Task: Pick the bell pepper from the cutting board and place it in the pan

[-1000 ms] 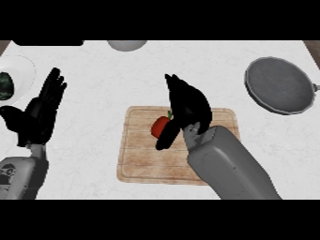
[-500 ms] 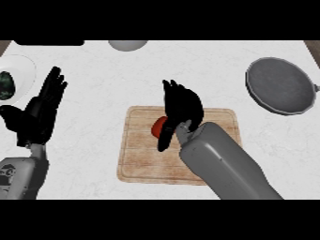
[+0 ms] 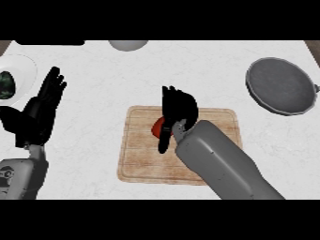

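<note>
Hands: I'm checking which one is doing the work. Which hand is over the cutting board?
The right hand, above the red pepper on the cutting board. The left hand rests open over bare counter near the plate.

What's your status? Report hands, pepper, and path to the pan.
Right hand over red bell pepper on cutting board, grasp not confirmed. Left hand open, resting at left. Pan at right, nothing in between.
</note>
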### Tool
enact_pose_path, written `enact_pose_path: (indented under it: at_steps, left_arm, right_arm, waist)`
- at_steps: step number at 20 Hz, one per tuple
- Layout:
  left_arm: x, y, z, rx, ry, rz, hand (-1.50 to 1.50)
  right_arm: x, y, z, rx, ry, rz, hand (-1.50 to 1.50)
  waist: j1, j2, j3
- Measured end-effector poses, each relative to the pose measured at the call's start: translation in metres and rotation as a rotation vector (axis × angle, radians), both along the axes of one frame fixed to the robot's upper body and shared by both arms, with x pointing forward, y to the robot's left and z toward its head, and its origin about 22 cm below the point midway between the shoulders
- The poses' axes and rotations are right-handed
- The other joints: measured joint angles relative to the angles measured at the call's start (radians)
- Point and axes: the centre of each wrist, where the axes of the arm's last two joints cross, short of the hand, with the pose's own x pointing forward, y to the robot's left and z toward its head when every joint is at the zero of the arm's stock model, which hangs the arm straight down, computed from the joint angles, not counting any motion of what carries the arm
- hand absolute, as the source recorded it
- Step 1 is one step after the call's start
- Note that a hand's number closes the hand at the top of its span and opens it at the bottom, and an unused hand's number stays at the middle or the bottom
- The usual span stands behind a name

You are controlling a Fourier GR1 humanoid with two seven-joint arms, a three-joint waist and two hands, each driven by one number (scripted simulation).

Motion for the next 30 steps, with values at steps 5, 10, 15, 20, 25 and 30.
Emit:
enact_pose_path:
  at_steps: [5,10,15,20,25,30]
  left_arm:
    - [-0.001,-0.001,0.002,0.000,-0.009,0.001,0.00]
    - [-0.002,0.001,-0.002,0.001,-0.003,0.009,0.00]
    - [-0.003,0.005,0.000,0.001,-0.003,0.002,0.00]
    - [0.002,0.002,0.000,-0.003,-0.005,0.008,0.00]
    - [0.003,0.001,-0.002,-0.003,-0.003,0.008,0.00]
    - [-0.007,0.007,-0.003,-0.004,0.003,0.011,0.00]
  right_arm:
    - [0.011,-0.001,-0.013,-0.041,0.032,-0.012,-1.50]
    - [0.013,-0.002,-0.022,-0.048,0.068,-0.013,-1.50]
    - [0.012,-0.001,-0.039,-0.052,0.120,-0.016,1.50]
    - [0.010,-0.004,-0.051,-0.061,0.103,0.071,1.50]
    - [0.008,0.002,-0.050,-0.064,0.081,0.099,1.50]
    - [-0.011,-0.005,-0.056,-0.046,0.056,0.205,1.50]
  waist:
    - [0.002,0.000,0.000]
    - [0.000,0.000,0.000]
    - [0.003,0.001,0.000]
    - [-0.001,-0.003,-0.001]
    - [-0.001,-0.003,-0.001]
    - [-0.012,-0.008,0.000]
